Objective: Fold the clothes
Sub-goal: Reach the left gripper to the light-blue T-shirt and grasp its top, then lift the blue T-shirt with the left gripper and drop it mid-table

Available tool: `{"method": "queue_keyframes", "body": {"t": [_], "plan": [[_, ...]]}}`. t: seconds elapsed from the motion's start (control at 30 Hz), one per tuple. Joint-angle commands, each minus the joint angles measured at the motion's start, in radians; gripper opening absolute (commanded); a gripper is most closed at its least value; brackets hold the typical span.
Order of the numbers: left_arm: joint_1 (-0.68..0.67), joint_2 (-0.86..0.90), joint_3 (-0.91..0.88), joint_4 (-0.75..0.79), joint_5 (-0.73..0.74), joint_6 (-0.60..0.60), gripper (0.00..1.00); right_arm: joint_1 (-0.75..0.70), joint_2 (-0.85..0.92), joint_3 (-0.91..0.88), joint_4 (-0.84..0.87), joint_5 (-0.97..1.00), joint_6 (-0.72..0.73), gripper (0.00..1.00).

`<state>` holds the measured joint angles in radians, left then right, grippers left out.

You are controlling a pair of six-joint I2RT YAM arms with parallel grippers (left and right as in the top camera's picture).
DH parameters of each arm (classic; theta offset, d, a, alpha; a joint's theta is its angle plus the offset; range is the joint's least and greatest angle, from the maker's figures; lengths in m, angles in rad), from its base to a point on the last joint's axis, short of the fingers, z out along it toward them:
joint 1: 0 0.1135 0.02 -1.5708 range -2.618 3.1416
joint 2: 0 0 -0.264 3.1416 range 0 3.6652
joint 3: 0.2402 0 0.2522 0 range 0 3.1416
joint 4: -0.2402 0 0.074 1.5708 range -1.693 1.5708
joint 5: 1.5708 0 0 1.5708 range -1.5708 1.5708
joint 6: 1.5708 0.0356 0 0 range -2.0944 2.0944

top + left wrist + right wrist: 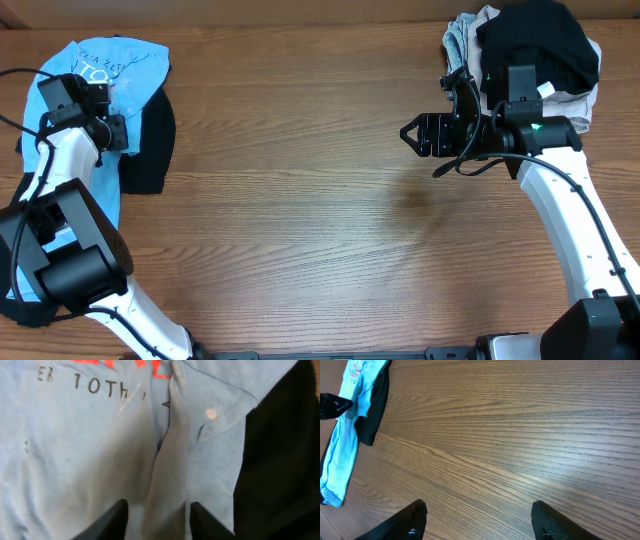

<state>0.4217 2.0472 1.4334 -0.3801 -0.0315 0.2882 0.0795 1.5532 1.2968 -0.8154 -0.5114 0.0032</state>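
Here, the light blue T-shirt (95,70) lies over a black garment (150,140). A raised fold of the shirt sits between your left gripper's (159,520) fingers; whether pinched or merely straddled, you cannot tell. Your right gripper (479,520) hangs over the wooden table (320,220), fingers wide apart, a heap of clothes (530,55) behind them.

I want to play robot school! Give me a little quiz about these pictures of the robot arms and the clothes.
1. True or false: the right gripper is holding a garment.
2. What lies on top of the pile near the right arm? A) a black garment B) a red towel C) a yellow sock
3. Fill in: the left gripper is over the light ____ T-shirt.
Key: 1 false, it is open over the bare table. 2 A. 3 blue.
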Motion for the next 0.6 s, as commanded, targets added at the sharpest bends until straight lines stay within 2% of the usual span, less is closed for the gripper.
{"method": "queue_keyframes", "body": {"t": [0.0,0.13,0.27,0.43,0.57], "plan": [[0.012,0.052,0.008,-0.001,-0.002,-0.018,0.35,0.005,-0.002,0.018,0.001,0.006,-0.004,0.71],[0.012,0.066,0.008,-0.005,-0.002,-0.036,0.25,0.005,-0.002,0.018,0.001,0.006,-0.004,0.70],[0.012,0.064,0.021,-0.002,-0.003,-0.039,0.04,0.005,-0.002,0.018,0.002,0.006,-0.004,0.70],[0.001,0.038,0.079,-0.051,-0.002,-0.104,0.04,0.005,-0.002,0.018,0.003,0.006,-0.004,0.71],[-0.023,-0.003,0.170,-0.150,0.000,-0.171,0.04,0.004,-0.002,0.018,0.010,0.006,-0.004,0.70]]}}
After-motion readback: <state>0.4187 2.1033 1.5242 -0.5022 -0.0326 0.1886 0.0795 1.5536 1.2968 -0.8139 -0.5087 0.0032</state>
